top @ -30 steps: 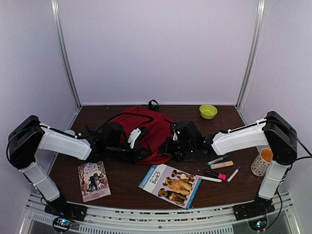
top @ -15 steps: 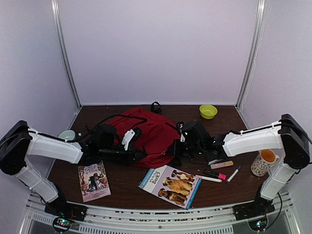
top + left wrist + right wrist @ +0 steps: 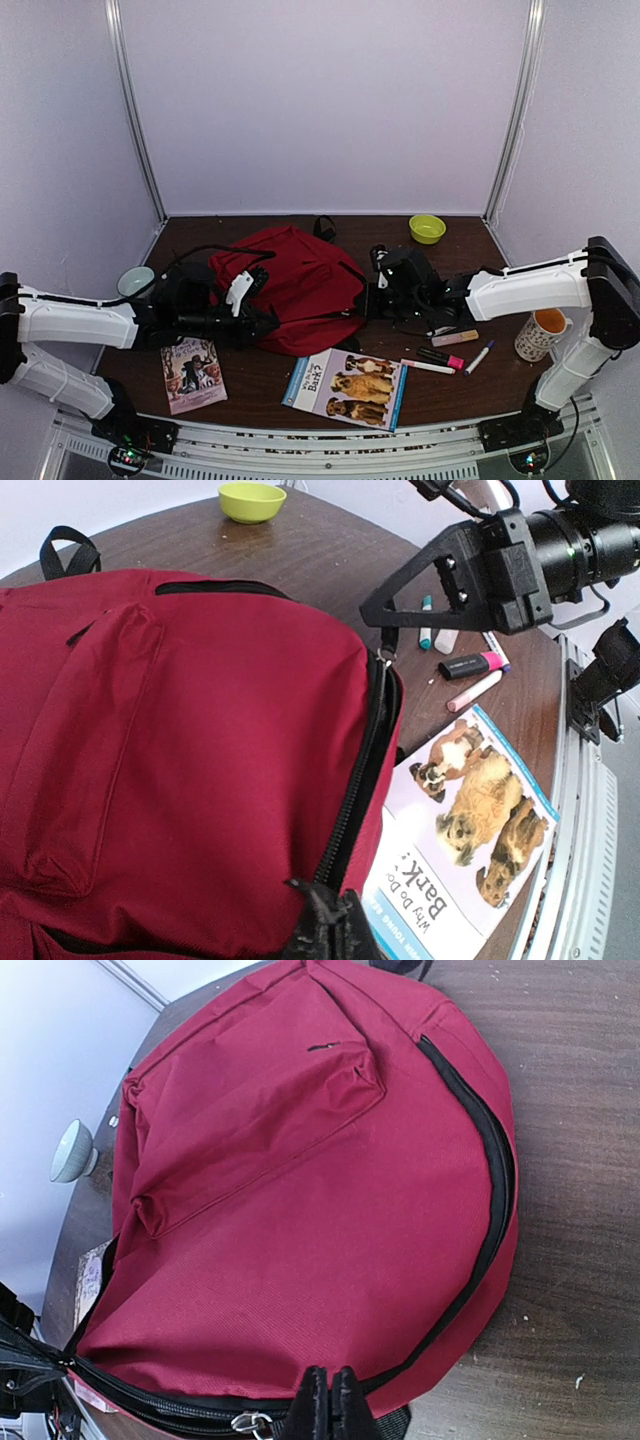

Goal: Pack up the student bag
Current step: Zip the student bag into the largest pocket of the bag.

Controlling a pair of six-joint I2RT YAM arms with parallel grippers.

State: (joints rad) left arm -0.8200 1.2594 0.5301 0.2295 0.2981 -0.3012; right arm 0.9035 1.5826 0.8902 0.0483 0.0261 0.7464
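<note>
The dark-red student bag lies flat mid-table, pocket side up, its black zip running along the near edge. My left gripper is at the bag's front left. In the left wrist view it is shut, pinching the bag's edge at the zip. My right gripper is at the bag's right side, also shut. From its tips a black zipper pull hangs down to the metal slider. The right wrist view shows its closed fingers beside that slider.
A dog book lies in front of the bag and a smaller book at front left. Several markers and a mug sit to the right, with a green bowl at the back right and a pale bowl at the left.
Both grippers have drawn apart, the left one leftward and the right one rightward. The bag between them has spread out flatter and shifted a little left.
</note>
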